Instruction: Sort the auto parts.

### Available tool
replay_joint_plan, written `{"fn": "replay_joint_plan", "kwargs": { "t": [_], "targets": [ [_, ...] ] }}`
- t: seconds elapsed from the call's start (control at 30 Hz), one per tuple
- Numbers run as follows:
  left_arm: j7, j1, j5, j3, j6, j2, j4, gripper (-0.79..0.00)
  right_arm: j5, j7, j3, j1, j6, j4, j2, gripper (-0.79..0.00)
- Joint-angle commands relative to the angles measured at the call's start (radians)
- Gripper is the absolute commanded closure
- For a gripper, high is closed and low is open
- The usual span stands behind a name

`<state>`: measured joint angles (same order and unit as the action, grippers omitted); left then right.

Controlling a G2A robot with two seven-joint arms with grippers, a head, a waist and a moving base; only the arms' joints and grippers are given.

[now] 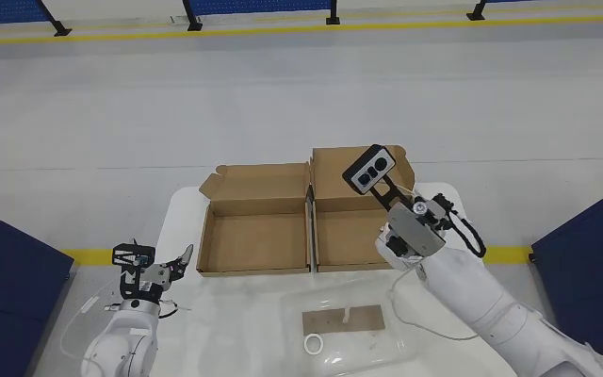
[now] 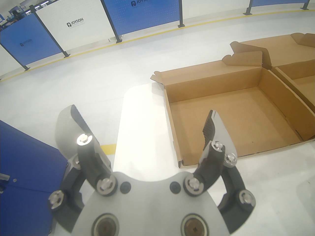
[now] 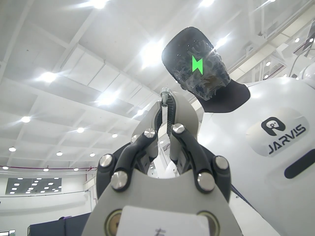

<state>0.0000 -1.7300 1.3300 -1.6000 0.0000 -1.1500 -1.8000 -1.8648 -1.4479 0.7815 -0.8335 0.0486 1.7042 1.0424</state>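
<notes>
Right gripper (image 1: 379,191) clamps small silver bolt at its fingertips, high over the right box (image 1: 344,247). It could pivot and fall outside. Left gripper (image 2: 142,111) spread wide, empty, left of that box.

Rows of ceiling lamps (image 3: 98,1) are shining down brightly and evenly, flaring into starry glare in the right wrist view. The white table (image 2: 137,124) is washing out; the cardboard boxes (image 1: 254,240) are holding soft shadows along their walls.

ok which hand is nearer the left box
Left. The left hand is just outside the left box, by its near outer corner, open; the right hand is above the right box, holding a small silver bolt.
</notes>
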Motion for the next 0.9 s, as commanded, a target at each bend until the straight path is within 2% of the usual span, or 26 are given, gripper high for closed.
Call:
{"fn": "replay_joint_plan", "kwargs": {
  "t": [0.0,0.23,0.6,0.87],
  "targets": [
    [0.000,0.000,0.000,0.000,0.000,0.000,0.000,-0.785,0.045,0.026,0.019,-0.007,-0.014,0.008,0.000,0.000],
    [0.000,0.000,0.000,0.000,0.000,0.000,0.000,-0.785,0.160,0.040,0.088,-0.043,-0.093,0.018,-0.004,0.000],
    [0.000,0.000,0.000,0.000,0.000,0.000,0.000,-0.785,0.057,0.024,0.157,-0.108,-0.088,0.050,0.023,0.000],
    [0.000,0.000,0.000,0.000,0.000,0.000,0.000,-0.785,0.060,0.023,0.184,-0.122,-0.102,0.052,0.045,0.000]
  ]
}}
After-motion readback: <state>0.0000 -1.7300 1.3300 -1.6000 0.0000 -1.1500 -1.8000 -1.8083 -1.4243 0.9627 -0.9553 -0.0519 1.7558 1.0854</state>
